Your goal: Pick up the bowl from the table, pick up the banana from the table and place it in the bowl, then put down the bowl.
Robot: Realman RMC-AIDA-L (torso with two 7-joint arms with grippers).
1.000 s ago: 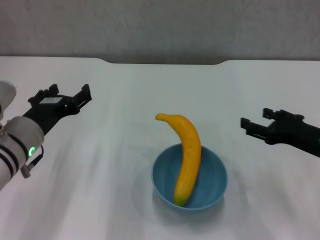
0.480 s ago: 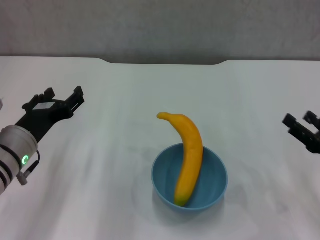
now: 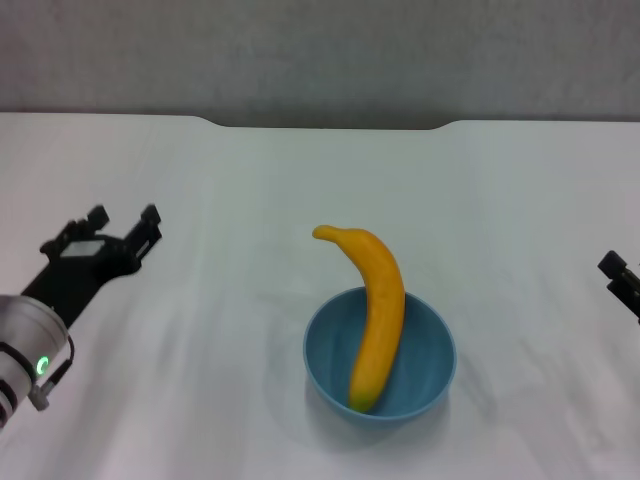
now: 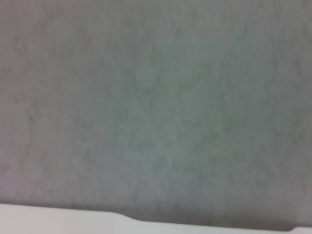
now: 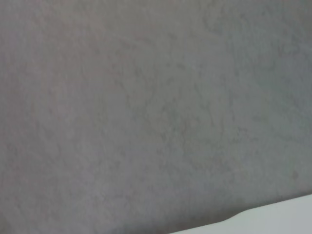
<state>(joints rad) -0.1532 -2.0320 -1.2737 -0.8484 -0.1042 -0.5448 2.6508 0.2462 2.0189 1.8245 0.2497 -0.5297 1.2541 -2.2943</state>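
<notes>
The light-blue bowl (image 3: 428, 352) stands on the white table (image 3: 220, 180) in the head view, a little right of centre and near the front. The yellow banana (image 3: 380, 300) lies in it, its dark end at the bowl's near inside and its stem tip sticking out over the far rim. My left gripper (image 3: 124, 217) is open and empty, far left of the bowl, above the table. My right gripper (image 3: 620, 276) shows only at the right edge, well clear of the bowl.
The table's notched back edge (image 3: 330, 124) meets a grey wall. Both wrist views show that wall, with a strip of table (image 4: 44, 220) in the left one and a corner of it (image 5: 287, 217) in the right one.
Both arms have drawn back from the bowl: the left gripper moved left and toward me, the right gripper slid out to the right edge. Bowl and banana have not moved.
</notes>
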